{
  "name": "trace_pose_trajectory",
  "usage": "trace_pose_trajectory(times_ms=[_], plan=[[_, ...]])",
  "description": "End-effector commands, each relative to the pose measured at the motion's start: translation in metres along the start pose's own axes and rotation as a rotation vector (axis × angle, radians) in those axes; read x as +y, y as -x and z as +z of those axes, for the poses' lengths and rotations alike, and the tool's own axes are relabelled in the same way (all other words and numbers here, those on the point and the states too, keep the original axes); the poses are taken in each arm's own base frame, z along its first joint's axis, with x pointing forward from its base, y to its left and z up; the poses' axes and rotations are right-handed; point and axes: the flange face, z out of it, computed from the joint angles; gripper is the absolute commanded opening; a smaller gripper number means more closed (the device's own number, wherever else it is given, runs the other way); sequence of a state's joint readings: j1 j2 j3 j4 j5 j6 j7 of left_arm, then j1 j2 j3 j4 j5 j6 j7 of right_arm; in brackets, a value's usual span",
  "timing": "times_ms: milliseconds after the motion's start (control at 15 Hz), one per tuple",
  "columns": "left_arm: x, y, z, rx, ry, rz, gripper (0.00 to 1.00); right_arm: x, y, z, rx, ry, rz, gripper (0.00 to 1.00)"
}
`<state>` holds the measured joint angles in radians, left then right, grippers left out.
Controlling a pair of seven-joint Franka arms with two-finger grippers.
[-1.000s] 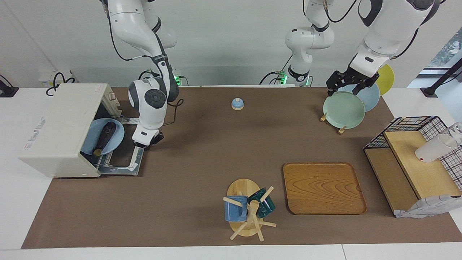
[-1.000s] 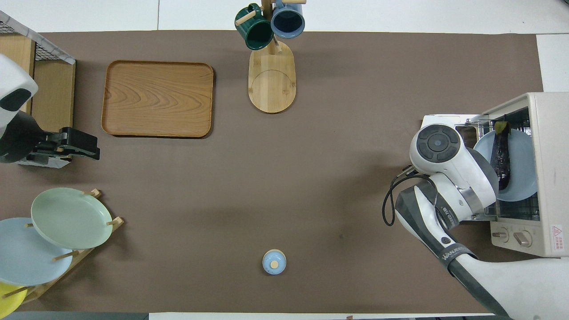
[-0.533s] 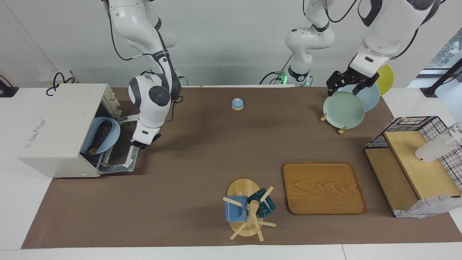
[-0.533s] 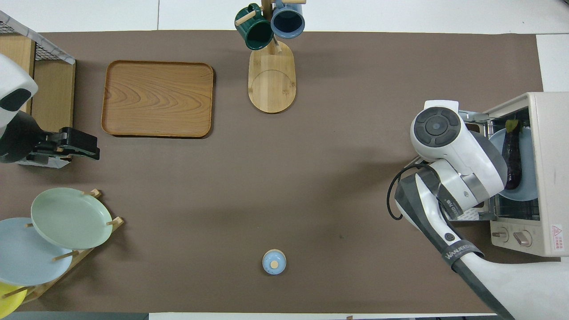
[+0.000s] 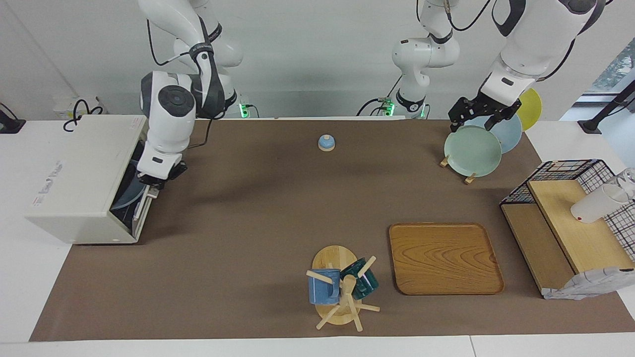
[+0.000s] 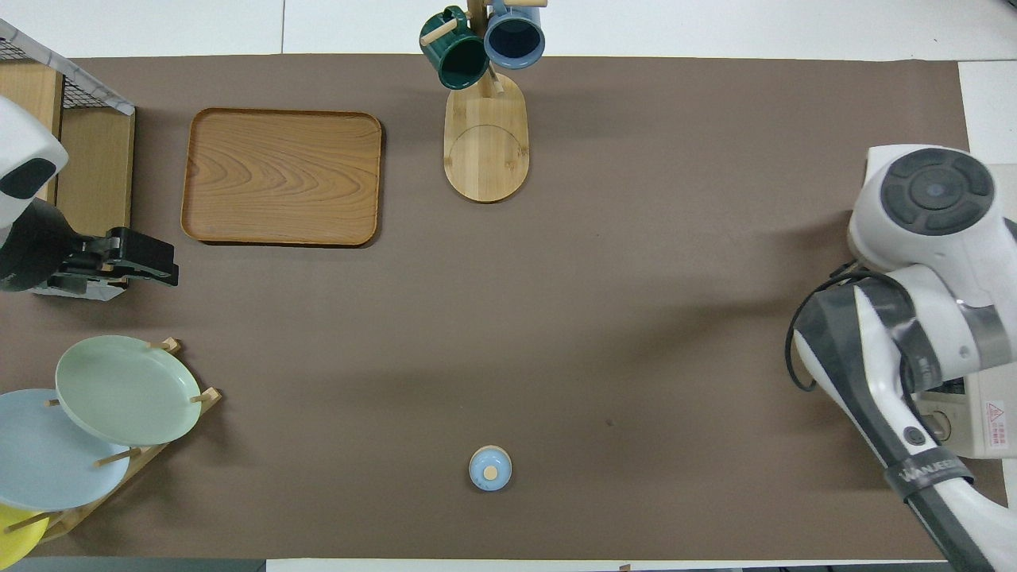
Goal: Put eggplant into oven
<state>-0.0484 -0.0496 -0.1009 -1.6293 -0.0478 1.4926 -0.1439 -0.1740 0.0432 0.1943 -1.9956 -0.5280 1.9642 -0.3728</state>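
The cream-white oven (image 5: 79,178) stands at the right arm's end of the table; a corner of it with its knobs shows in the overhead view (image 6: 989,425). Its door (image 5: 140,210) is raised and almost shut, with a narrow gap. Through the gap I see only the rim of a light blue plate (image 5: 124,198). The eggplant is hidden. My right gripper (image 5: 155,184) is at the door's top edge; in the overhead view the arm hides it. My left gripper (image 5: 472,115) is open and empty, waiting between the plate rack and the wire shelf, and also shows in the overhead view (image 6: 147,266).
A plate rack (image 5: 471,148) with green, blue and yellow plates stands close to the robots. A small blue lidded pot (image 5: 326,143), a wooden tray (image 5: 444,258), a mug tree (image 5: 342,287) with two mugs and a wire shelf (image 5: 565,218) are also on the brown mat.
My right gripper has swung the oven door up from flat open to almost shut, moving toward the oven. The plate with the eggplant has gone out of sight inside. The left arm has not moved.
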Motion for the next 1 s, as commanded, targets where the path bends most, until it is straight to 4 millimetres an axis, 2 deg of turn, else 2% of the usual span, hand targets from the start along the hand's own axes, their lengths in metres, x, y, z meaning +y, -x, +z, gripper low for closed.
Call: trace_pose_trajectory(times_ms=[0,333,533,667,933], plan=[[-0.003,0.006,-0.004,-0.006,-0.001,0.001,1.0,0.035,0.015,0.059,-0.021,-0.062,-0.019,0.0],[-0.003,0.006,-0.004,-0.006,-0.001,0.001,1.0,0.065,0.046,0.041,0.007,-0.078,-0.038,0.0],[-0.002,0.006,-0.004,-0.005,-0.001,0.001,1.0,0.078,0.049,0.001,0.009,-0.155,0.021,0.0],[-0.001,0.006,-0.004,-0.007,-0.001,0.004,1.0,0.081,0.051,-0.017,0.015,-0.197,0.041,0.03],[-0.003,0.006,-0.004,-0.005,-0.001,0.001,1.0,0.075,0.049,-0.065,0.037,-0.207,0.038,0.06]])
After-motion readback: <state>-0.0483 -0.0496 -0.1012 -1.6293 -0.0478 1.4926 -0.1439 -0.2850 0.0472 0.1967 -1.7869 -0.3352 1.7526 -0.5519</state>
